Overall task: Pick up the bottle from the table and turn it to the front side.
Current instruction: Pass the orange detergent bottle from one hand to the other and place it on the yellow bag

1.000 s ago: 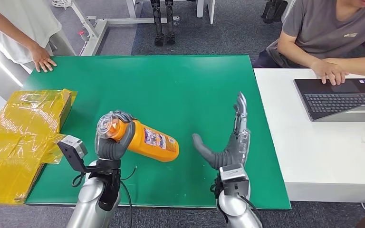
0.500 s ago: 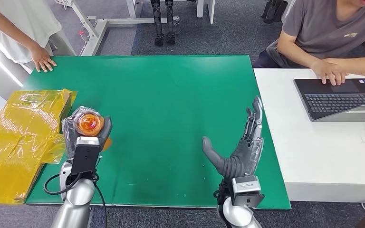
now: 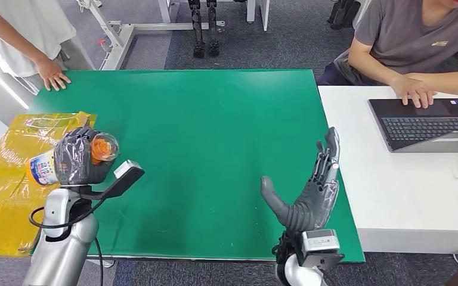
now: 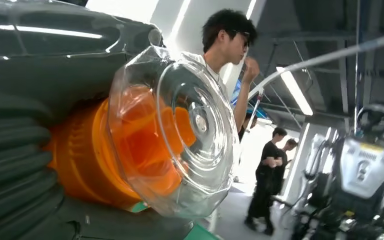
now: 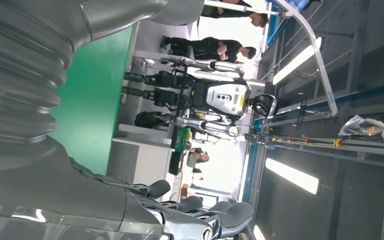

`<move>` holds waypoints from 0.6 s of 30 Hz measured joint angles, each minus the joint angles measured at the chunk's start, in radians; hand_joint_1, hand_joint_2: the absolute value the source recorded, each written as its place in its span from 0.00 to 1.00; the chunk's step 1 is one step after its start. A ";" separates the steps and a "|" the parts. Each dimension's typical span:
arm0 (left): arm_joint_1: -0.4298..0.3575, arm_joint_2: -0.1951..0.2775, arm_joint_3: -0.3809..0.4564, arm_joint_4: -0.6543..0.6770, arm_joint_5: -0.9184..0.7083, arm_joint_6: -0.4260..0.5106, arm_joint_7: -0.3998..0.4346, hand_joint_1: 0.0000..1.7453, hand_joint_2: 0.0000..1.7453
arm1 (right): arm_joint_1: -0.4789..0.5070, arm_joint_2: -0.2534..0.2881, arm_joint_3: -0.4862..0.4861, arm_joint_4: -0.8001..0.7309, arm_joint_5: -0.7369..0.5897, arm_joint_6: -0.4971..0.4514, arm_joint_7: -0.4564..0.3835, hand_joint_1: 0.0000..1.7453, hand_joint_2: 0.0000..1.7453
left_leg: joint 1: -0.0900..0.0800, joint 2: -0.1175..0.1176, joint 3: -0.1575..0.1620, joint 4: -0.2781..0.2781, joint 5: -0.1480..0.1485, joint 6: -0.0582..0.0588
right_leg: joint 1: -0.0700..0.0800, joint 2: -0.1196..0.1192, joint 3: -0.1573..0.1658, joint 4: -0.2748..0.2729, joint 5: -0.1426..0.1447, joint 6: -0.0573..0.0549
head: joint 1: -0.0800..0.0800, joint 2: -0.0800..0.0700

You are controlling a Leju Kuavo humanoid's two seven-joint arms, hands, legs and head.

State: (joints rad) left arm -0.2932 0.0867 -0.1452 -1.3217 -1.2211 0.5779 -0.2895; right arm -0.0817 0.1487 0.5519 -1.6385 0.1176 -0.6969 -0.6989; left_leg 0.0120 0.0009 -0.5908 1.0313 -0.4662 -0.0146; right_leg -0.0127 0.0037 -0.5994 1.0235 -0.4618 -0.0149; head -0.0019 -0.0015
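Step in hand: rotating the lifted bottle (image 3: 65, 159) so its front label faces forward. To do it well, roll slowly at the wrist, keep the grip firm around the body, and stop once the printed label reads toward the camera; judged risk is the smooth bottle slipping during rotation.

Left hand (image 3: 76, 161): fingers wrapped tight around the bottle, held above the near-left edge of the green bench (image 3: 214, 119), over the yellow packaging (image 3: 12, 179). Clear cap (image 4: 180, 125) points right; the label end sticks out left.

Right hand (image 3: 310, 193): fingers spread and extended, empty, hovering above the near-right bench.
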 joint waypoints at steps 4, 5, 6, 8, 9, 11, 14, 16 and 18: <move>-0.049 0.042 -0.023 0.123 -0.089 -0.027 -0.015 1.00 1.00 | 0.004 -0.004 0.001 -0.006 -0.010 0.001 0.000 0.00 1.00 | 0.000 0.000 0.000 0.000 0.000 0.000 | 0.000 0.000 0.000 0.000 0.000 0.000 | 0.000 0.000; -0.062 0.052 -0.032 0.155 -0.101 -0.038 -0.021 1.00 1.00 | 0.004 -0.004 0.001 -0.008 -0.012 0.001 0.000 0.00 1.00 | 0.000 0.001 0.000 0.000 0.000 0.000 | 0.000 0.001 0.000 0.000 0.000 0.000 | 0.000 0.000; -0.078 0.061 -0.042 0.190 -0.109 -0.052 -0.030 1.00 1.00 | 0.005 -0.006 0.001 -0.010 -0.014 0.001 0.000 0.00 1.00 | 0.000 0.001 0.000 0.000 0.000 0.000 | 0.000 0.001 0.000 0.000 0.000 0.000 | 0.000 0.000; -0.119 0.080 -0.063 0.271 -0.116 -0.086 -0.056 1.00 1.00 | 0.007 -0.007 0.001 -0.015 -0.018 0.001 0.000 0.00 1.00 | 0.000 0.001 0.000 0.000 0.000 0.000 | 0.000 0.001 0.000 0.000 0.000 0.000 | 0.000 0.000; -0.140 0.090 -0.073 0.316 -0.117 -0.101 -0.067 1.00 1.00 | 0.008 -0.008 0.001 -0.017 -0.020 0.001 0.000 0.00 1.00 | 0.000 0.001 0.000 0.000 0.000 0.000 | 0.000 0.001 0.000 0.000 0.000 0.000 | 0.000 0.000; -0.179 0.110 -0.090 0.399 -0.119 -0.117 -0.078 1.00 1.00 | 0.012 -0.010 0.001 -0.022 -0.022 0.000 0.000 0.00 1.00 | 0.000 0.002 0.000 0.000 0.000 0.000 | 0.000 0.002 0.000 0.001 0.000 0.000 | 0.000 0.000; -0.231 0.137 -0.106 0.519 -0.123 -0.128 -0.084 1.00 1.00 | 0.023 -0.014 0.000 -0.031 -0.024 0.000 0.000 0.00 1.00 | 0.000 0.002 0.001 0.000 0.000 0.000 | 0.000 0.003 0.000 0.001 0.000 0.000 | 0.000 0.000; -0.259 0.154 -0.114 0.589 -0.127 -0.138 -0.084 1.00 1.00 | 0.032 -0.017 0.000 -0.039 -0.026 -0.001 0.000 0.00 1.00 | 0.000 0.002 0.000 0.000 0.000 0.000 | 0.000 0.003 0.000 0.001 0.000 0.000 | 0.000 0.000; -0.280 0.170 -0.121 0.648 -0.133 -0.152 -0.082 1.00 1.00 | 0.041 -0.020 0.000 -0.046 -0.028 0.000 0.000 0.00 1.00 | 0.000 0.002 0.000 0.000 0.000 0.000 | 0.000 0.003 -0.001 0.001 0.000 0.000 | 0.000 0.000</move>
State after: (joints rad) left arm -0.5734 0.2571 -0.2665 -0.6741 -1.3537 0.4255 -0.3719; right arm -0.0410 0.1289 0.5515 -1.6845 0.0900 -0.6971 -0.6989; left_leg 0.0123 0.0031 -0.5904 1.0311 -0.4661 -0.0149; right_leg -0.0125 0.0062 -0.5999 1.0242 -0.4617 -0.0152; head -0.0021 -0.0015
